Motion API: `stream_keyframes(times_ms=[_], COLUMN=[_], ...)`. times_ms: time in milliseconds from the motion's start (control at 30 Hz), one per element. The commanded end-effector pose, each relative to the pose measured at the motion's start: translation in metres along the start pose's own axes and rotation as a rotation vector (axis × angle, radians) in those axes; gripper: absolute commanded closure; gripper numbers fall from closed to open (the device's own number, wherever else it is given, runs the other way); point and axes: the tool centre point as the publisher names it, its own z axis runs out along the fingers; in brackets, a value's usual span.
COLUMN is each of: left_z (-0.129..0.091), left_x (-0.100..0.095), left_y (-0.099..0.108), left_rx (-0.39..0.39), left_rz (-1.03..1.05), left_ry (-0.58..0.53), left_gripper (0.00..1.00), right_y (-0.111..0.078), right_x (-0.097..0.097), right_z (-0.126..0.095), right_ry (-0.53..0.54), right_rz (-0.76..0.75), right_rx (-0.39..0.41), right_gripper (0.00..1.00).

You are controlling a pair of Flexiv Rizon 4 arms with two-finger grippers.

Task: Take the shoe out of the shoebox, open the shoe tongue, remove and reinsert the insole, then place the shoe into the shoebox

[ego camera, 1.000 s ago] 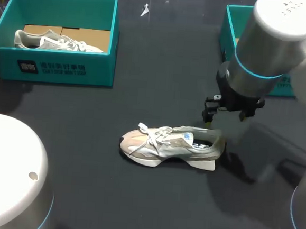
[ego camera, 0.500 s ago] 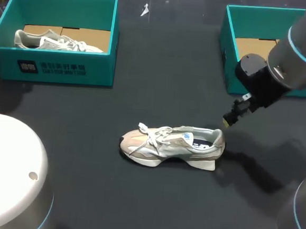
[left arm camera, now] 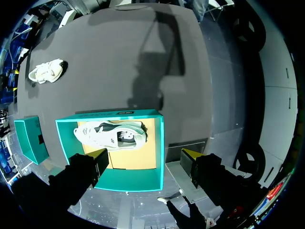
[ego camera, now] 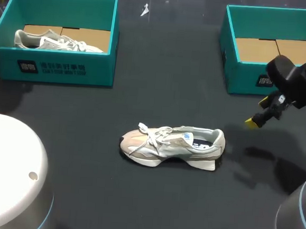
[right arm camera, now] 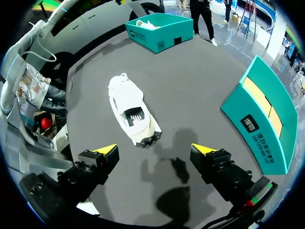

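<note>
Hovering above the dark bench (ego camera: 151,199) with the right tool (ego camera: 258,118) released, yellow fingers (right arm camera: 106,150) spread wide, gripping nothing. Pointing down past the heel end of the shoe (ego camera: 172,142), apart from it, between that heel and the front wall of the right shoebox (ego camera: 251,80). Seeing the shoe out of any box, upright on its sole near the middle of the bench, toe toward the left side, laces on top. Showing only a cardboard floor inside the right shoebox. Hanging on the far side with the left tool (left arm camera: 144,155) likewise released and bare, right above the left shoebox (ego camera: 56,67), with a second shoe (left arm camera: 112,136) lying inside.
</note>
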Motion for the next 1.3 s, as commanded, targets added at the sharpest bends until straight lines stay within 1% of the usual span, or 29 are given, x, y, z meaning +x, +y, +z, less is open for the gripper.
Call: stream_keyframes(times_ms=[33, 300, 333, 367, 400, 667, 700, 1167, 1233, 1267, 1300], left_z=[-0.001, -0.001, -0.001, -0.001, -0.001, -0.001, -0.001, -0.001, -0.001, -0.001, -0.001], left_x=[0.0, 0.0, 0.0, 0.0, 0.0, 0.0, 0.0, 0.0, 0.0, 0.0, 0.0], left_y=[-0.001, -0.001, -0.001, -0.001, -0.001, -0.001, -0.001, -0.001, -0.001, -0.001, -0.001], left_rx=[0.0, 0.0, 0.0, 0.0, 0.0, 0.0, 0.0, 0.0, 0.0, 0.0, 0.0], left_rz=[0.001, 0.001, 0.001, 0.001, 0.001, 0.001, 0.001, 0.001, 0.001, 0.001, 0.001], left_ry=[0.003, 0.003, 0.003, 0.003, 0.003, 0.003, 0.003, 0.003, 0.003, 0.003, 0.003], left_gripper=[0.0, 0.0, 0.0, 0.0, 0.0, 0.0, 0.0, 0.0, 0.0, 0.0, 0.0], right_y=[-0.022, -0.022, -0.026, -0.03, -0.033, -0.053, -0.056, -0.056, -0.062, -0.066, -0.07], right_x=[0.006, 0.006, 0.005, 0.003, 0.003, -0.008, -0.009, -0.009, -0.016, -0.021, -0.025], right_z=[-0.002, -0.002, -0.001, 0.0, 0.0, 0.009, 0.01, 0.01, 0.017, 0.02, 0.022], right_ry=[-0.008, -0.008, 0.027, 0.022, 0.017, 0.013, 0.037, 0.037, 0.024, 0.045, 0.024], right_rz=[-0.07, -0.07, -0.117, -0.153, -0.185, -0.3, -0.322, -0.322, -0.343, -0.335, -0.329], right_rx=[-0.377, -0.377, -0.423, -0.474, -0.507, -0.632, -0.641, -0.641, -0.618, -0.645, -0.628], right_gripper=[0.0, 0.0, 0.0, 0.0, 0.0, 0.0, 0.0, 0.0, 0.0, 0.0, 0.0])
